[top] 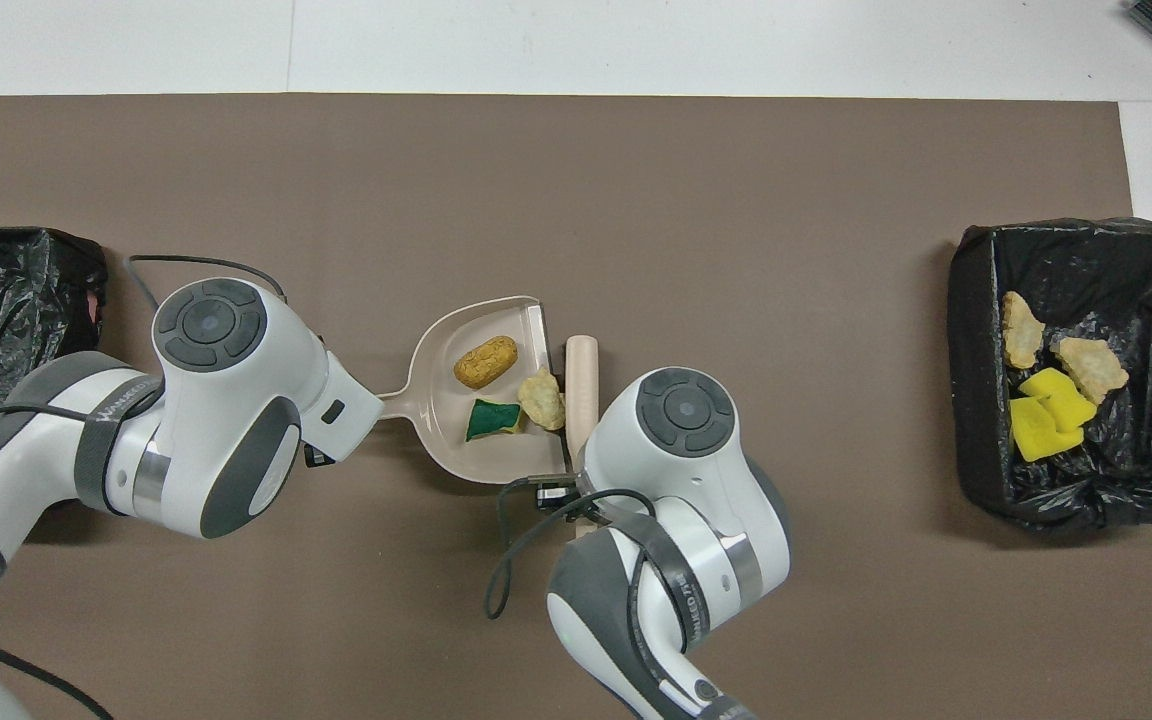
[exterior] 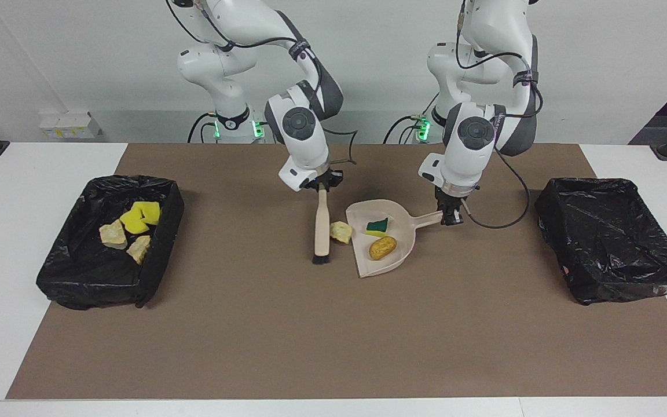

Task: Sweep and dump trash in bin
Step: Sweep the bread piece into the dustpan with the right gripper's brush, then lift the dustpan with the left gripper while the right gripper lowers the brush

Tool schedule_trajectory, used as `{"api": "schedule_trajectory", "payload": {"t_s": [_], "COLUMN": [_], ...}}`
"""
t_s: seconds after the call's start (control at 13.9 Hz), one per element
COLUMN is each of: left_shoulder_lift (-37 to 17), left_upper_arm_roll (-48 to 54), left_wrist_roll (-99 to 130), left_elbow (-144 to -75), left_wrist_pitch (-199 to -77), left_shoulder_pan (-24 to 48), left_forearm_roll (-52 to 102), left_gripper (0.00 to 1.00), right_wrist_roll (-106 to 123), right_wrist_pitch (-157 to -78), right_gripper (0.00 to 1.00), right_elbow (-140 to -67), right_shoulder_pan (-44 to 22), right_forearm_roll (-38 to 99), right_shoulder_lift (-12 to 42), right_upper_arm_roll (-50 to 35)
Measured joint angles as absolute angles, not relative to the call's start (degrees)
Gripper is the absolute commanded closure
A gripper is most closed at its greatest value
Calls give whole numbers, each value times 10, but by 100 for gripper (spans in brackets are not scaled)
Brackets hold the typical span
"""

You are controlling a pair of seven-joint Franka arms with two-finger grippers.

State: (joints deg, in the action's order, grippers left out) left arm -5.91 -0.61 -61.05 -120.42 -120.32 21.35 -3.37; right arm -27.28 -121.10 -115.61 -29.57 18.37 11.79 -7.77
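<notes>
Beige plastic dustpan (exterior: 383, 240) lies mid-worktop on the brown mat (exterior: 310, 336), its handle clamped in the left hand (exterior: 451, 215). Inside sit a green-and-yellow sponge wedge (exterior: 378, 226) and a golden bread piece (exterior: 383, 247). A pale scrap (exterior: 341, 231) rests at the pan's lip, touching the brush (exterior: 322, 229), which the right hand (exterior: 322, 184) grips shut. Four more scraps (exterior: 129, 229) lie in the black-lined bin (exterior: 67, 278) at the right arm's edge; another lined bin (exterior: 611, 243) sits at the left arm's edge.

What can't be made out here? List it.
- Overhead view: right gripper and its grip on the brush, hidden under its own wrist.
- Overhead view: left gripper on the dustpan handle, covered by its arm.
- Overhead view: bin at the left arm's end, cut off by the edge.
</notes>
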Motion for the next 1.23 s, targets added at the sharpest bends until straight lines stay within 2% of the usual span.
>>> {"api": "schedule_trajectory", "payload": {"t_s": [0.5,0.94,1.23], "left_shoulder_lift": [-58,-50,-34], "left_upper_arm_roll": [-9,-16,-20], "left_wrist_roll": [-552,-491,-461], "left_elbow": [-1204,-1204,-1203], "left_wrist_pitch": [-1199,-1199,-1198], "left_shoulder_pan": [213,185,159], "left_forearm_roll": [-34,-34,-33], "left_gripper": [100,100,100], "right_wrist_roll": [-274,-274,-275], "right_wrist_pitch": [-1185,-1119,-1102], "right_gripper": [100,100,100], "right_elbow": [-1121,-1113,-1118], "right_shoulder_pan": [-309,-287,-280], "right_forearm_roll": [191,191,187], "right_shoulder_lift": [121,71,45], "right_upper_arm_roll": [-75,-70,-69]}}
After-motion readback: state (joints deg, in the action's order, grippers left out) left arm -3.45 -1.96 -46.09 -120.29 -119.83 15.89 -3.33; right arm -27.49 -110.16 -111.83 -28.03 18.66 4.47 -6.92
